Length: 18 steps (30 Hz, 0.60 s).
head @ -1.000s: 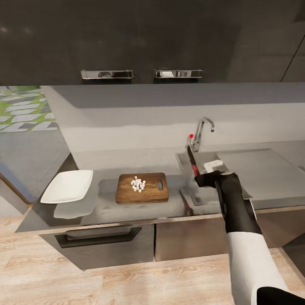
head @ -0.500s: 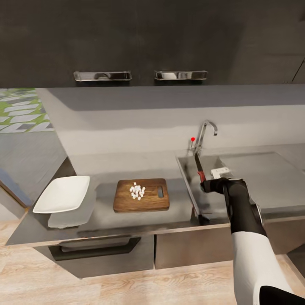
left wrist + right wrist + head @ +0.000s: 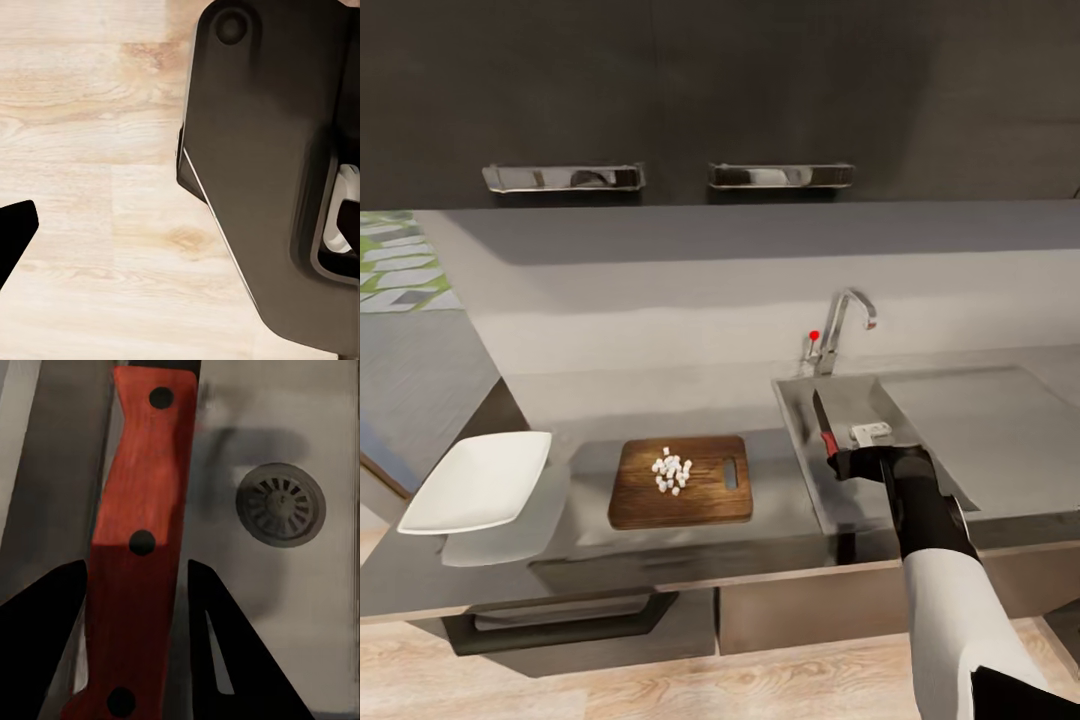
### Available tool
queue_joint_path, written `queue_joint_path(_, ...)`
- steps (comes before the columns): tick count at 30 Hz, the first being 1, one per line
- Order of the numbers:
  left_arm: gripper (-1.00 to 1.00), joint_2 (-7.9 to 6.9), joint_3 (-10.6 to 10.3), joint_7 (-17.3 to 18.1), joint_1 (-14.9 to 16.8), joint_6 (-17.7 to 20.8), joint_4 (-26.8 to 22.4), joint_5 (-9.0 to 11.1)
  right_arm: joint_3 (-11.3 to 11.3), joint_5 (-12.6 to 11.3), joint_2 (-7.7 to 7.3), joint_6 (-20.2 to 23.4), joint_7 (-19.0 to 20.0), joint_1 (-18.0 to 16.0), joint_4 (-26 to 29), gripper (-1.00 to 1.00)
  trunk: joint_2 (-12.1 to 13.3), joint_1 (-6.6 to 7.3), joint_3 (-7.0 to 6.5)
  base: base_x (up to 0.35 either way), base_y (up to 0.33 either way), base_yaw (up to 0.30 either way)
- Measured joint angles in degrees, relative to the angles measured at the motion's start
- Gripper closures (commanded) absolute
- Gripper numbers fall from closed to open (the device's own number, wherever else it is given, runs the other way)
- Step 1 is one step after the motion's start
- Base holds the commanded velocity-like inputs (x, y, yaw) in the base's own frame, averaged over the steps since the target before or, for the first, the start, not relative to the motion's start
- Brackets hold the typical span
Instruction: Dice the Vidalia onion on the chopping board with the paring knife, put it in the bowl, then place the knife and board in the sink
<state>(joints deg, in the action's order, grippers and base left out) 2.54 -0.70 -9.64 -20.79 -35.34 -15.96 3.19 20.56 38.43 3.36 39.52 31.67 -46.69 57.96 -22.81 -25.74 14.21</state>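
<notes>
Lower now than a second ago, my right gripper (image 3: pixel 838 461) has brought the paring knife (image 3: pixel 822 421) down from beside the tap (image 3: pixel 838 330) to hang over the sink (image 3: pixel 800 440), blade pointing toward the back wall; my head camera has shifted too, so the whole scene sits differently.

My right wrist view shows the red handle clamped between my two dark fingers (image 3: pixel 225 652), with the round drain (image 3: pixel 281 504) below and to one side. So the gripper is closed on the knife, above the basin. My left gripper (image 3: pixel 15 232) shows two dark fingertips, one at each side edge of the view; it is wide open.

The diced onion (image 3: pixel 671 471) lies in a small white heap on the chopping board (image 3: pixel 680 482), which rests on the table left of the sink. The white bowl (image 3: pixel 478 482) stands well apart, at the table's left end, with nothing in it.

My worry: the dice are not yet in the bowl. If I later tip the board carelessly, pieces could scatter onto the table. Releasing the knife from this height could also make it bounce or land against the basin's wall instead of flat.
</notes>
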Motion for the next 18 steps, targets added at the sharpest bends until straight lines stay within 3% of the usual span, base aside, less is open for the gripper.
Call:
queue_joint_path(5,-1.00,0.00,0.0,0.0,0.0,0.0,0.0,0.0,0.1,0.0,-0.67,-0.5,-0.1,0.0,-3.2,1.00,0.0,-0.01,0.46,0.070,-0.142,0.000)
queue_joint_path(14,-1.00,-0.06,0.0,0.0,0.0,0.0,0.0,0.0,0.2,0.0,-0.81,-3.4,-1.3,0.0,-7.8,1.00,0.0,-0.01,1.29,0.003,-0.007,0.000)
queue_joint_path(18,-1.00,-0.04,0.0,0.0,0.0,0.0,0.0,0.0,2.4,0.0,-0.81,-3.4,-1.4,0.0,-7.9,1.00,0.0,-0.01,1.66,0.000,0.000,0.000)
